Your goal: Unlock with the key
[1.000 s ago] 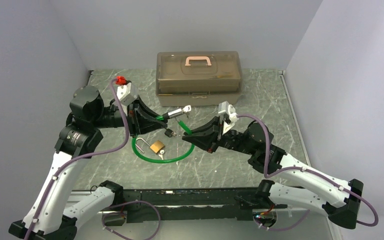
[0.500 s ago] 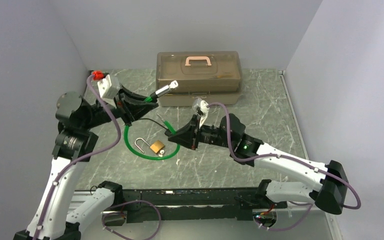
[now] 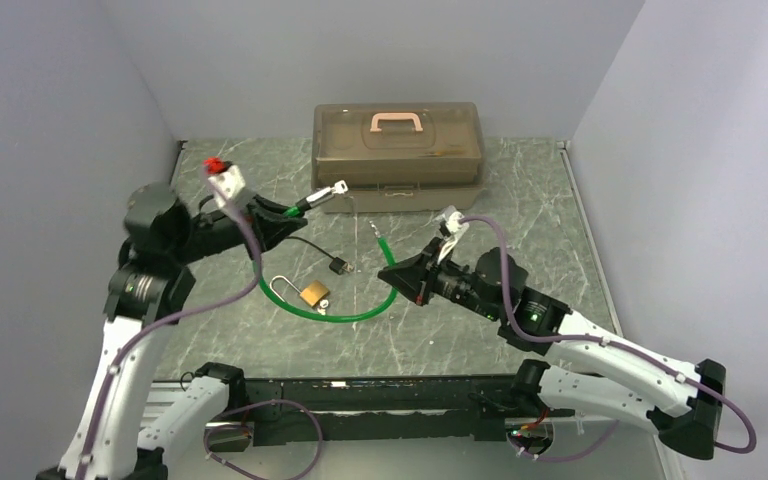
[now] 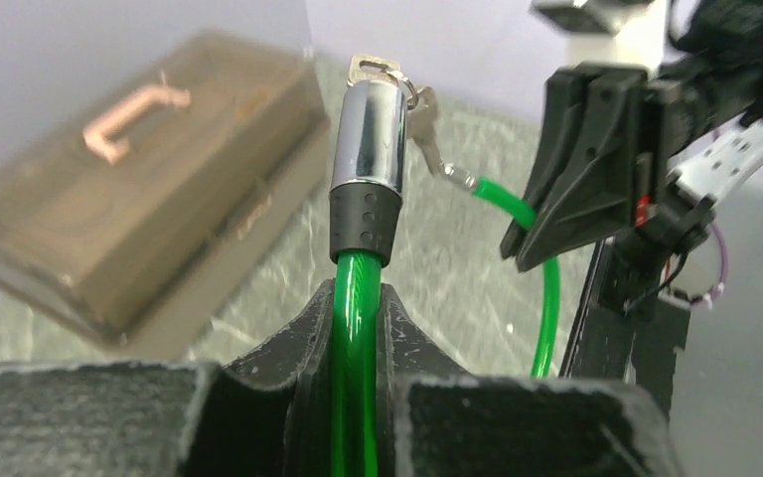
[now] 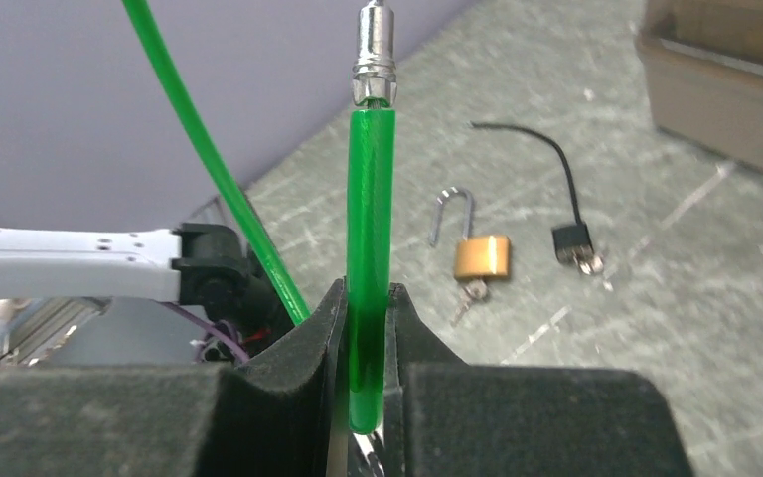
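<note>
A grey-green marbled worktop [image 3: 520,230] is enclosed by pale walls [image 3: 260,60] on 3 sides, and a brown toolbox [image 3: 397,150] is set at the back. The green cable [image 3: 350,315] is gripped by the left pincer [image 3: 282,215] just below its chrome lock barrel [image 4: 368,139]. The barrel's long axis is aimed out from the pincer toward the toolbox, with the key [image 4: 373,68] seated in its far end. The cable's pin end [image 5: 376,50] is clamped in the right pincer [image 5: 366,298], pointing crosswise to the fingers. An open brass padlock [image 3: 313,293] is lying on the worktop within the cable's curve.

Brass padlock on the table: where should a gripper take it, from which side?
Probably the brass body, across its two bare edges, from straight above: it lies flat, with the open shackle at one end and the key at the other.
</note>
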Tool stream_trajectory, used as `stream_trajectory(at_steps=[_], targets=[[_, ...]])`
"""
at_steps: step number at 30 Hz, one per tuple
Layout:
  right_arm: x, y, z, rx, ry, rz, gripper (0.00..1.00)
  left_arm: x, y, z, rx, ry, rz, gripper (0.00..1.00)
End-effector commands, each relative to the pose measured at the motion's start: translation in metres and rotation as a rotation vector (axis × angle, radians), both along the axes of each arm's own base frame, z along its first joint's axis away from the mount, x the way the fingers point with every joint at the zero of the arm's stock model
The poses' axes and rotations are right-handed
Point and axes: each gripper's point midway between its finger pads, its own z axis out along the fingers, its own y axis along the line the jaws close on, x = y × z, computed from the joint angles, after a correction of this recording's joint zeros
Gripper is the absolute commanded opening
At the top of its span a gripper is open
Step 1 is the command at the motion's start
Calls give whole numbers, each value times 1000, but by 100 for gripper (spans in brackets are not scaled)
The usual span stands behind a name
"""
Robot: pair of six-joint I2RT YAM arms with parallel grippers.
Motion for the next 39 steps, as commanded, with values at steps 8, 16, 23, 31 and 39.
stream_trajectory(at_steps=[8, 16, 23, 31, 39], targets=[[18, -2, -78, -204, 233, -127, 0, 34, 26, -161, 400, 216, 65, 0], [35, 8, -125, -354, 294, -178, 0, 53, 45, -227, 581, 290, 174, 0], [49, -2, -167, -467, 345, -243, 0, 56, 56, -269, 672, 398, 195, 0], [65, -9, -202, -512, 399, -296, 0, 60, 68, -325, 778, 534, 209, 2], [67, -10, -226, -538, 431, -315, 0, 74, 69, -347, 818, 613, 216, 27]])
